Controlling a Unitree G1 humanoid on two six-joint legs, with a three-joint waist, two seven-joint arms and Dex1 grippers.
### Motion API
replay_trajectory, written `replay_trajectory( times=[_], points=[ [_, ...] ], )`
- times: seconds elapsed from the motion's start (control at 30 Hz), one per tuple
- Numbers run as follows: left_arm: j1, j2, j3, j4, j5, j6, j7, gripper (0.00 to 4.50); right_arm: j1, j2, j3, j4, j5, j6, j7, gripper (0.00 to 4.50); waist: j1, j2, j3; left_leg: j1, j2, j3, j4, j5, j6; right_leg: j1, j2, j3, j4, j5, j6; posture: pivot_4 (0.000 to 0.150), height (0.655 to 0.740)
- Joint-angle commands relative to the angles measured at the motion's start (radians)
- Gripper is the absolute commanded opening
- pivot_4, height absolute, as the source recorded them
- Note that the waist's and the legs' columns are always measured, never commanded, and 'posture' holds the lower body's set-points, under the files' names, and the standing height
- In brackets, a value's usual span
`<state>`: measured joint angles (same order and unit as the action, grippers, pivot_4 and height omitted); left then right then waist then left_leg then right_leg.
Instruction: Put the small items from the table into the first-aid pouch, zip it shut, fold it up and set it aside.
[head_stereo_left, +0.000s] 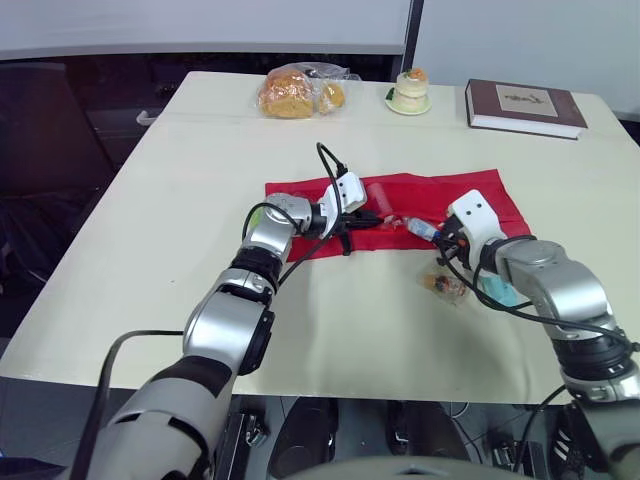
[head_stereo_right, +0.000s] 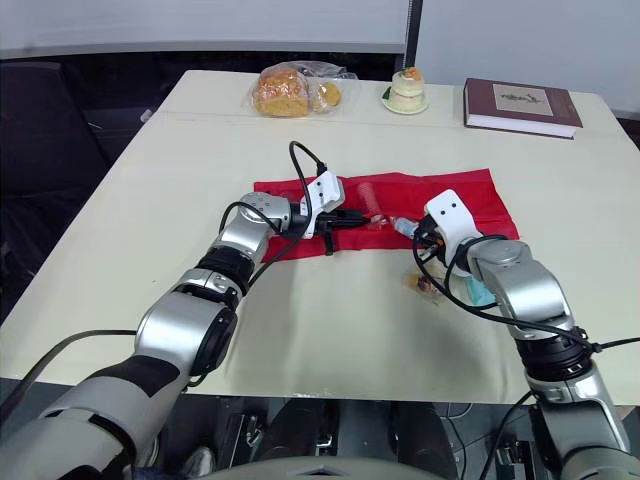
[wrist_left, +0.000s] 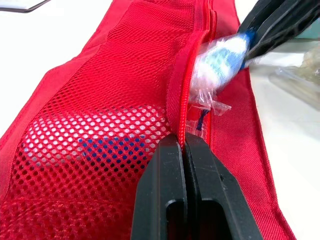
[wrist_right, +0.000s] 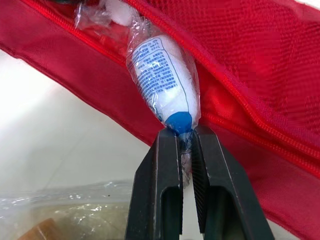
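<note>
Red pouch (head_stereo_left: 440, 195) lengthwise left-to-right, zip edge (wrist_left: 180, 100) in left jaws, wrapped roll (wrist_right: 162, 75) in right jaws, nose into pouch.

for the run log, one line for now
left gripper: shut on pouch | right gripper: shut on roll, at pouch mouth | zip: open

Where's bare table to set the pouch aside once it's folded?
Bare: the table left of the pouch, and the near strip in front of it. Crowded: far edge with bread, cake and book; loose packets by the right gripper holding a wrapped roll.
</note>
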<state>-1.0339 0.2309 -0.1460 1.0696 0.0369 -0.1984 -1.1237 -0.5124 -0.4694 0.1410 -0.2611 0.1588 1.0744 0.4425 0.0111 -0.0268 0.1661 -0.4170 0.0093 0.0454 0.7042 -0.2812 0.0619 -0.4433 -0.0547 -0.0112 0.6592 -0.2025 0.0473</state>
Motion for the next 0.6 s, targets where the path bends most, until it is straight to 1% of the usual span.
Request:
replay_trajectory(
  times=[0.03,0.17,0.4,0.47,0.57,0.6],
  points=[
    [0.006,-0.013,0.001,-0.056,-0.017,-0.001,-0.023,0.0,-0.052,0.039,-0.024,0.009,-0.018,0.021,-0.062,0.05,0.001,0.0,0.0,0.0,0.0,0.0,0.0,0.0,0.0,0.0,0.0,0.0,0.0,0.0,0.0,0.15,0.7289],
    [0.014,-0.018,-0.003,-0.069,-0.014,0.0,-0.034,0.0,-0.096,0.124,-0.037,0.054,-0.019,0.009,-0.12,0.05,-0.002,0.0,0.0,0.0,0.0,0.0,0.0,0.0,0.0,0.0,0.0,0.0,0.0,0.0,0.0,0.15,0.7289],
    [0.022,-0.03,-0.006,-0.084,-0.014,0.005,-0.038,0.0,-0.136,0.281,-0.108,0.101,0.011,0.016,-0.198,0.05,-0.005,0.0,0.0,0.0,0.0,0.0,0.0,0.0,0.0,0.0,0.0,0.0,0.0,0.0,0.0,0.15,0.7289],
    [0.02,-0.03,-0.004,-0.081,-0.013,0.005,-0.035,0.0,-0.135,0.301,-0.12,0.096,0.02,0.022,-0.202,0.05,-0.006,0.0,0.0,0.0,0.0,0.0,0.0,0.0,0.0,0.0,0.0,0.0,0.0,0.0,0.0,0.15,0.7289],
    [0.017,-0.029,-0.002,-0.075,-0.012,0.004,-0.031,0.0,-0.12,0.29,-0.119,0.067,0.025,0.023,-0.192,1.19,-0.006,0.0,0.0,0.0,0.0,0.0,0.0,0.0,0.0,0.0,0.0,0.0,0.0,0.0,0.0,0.15,0.7289],
    [0.016,-0.029,-0.001,-0.073,-0.012,0.004,-0.03,0.0,-0.114,0.284,-0.121,0.054,0.029,0.025,-0.187,1.65,-0.006,0.0,0.0,0.0,0.0,0.0,0.0,0.0,0.0,0.0,0.0,0.0,0.0,0.0,0.0,0.15,0.7289]
  ],
)
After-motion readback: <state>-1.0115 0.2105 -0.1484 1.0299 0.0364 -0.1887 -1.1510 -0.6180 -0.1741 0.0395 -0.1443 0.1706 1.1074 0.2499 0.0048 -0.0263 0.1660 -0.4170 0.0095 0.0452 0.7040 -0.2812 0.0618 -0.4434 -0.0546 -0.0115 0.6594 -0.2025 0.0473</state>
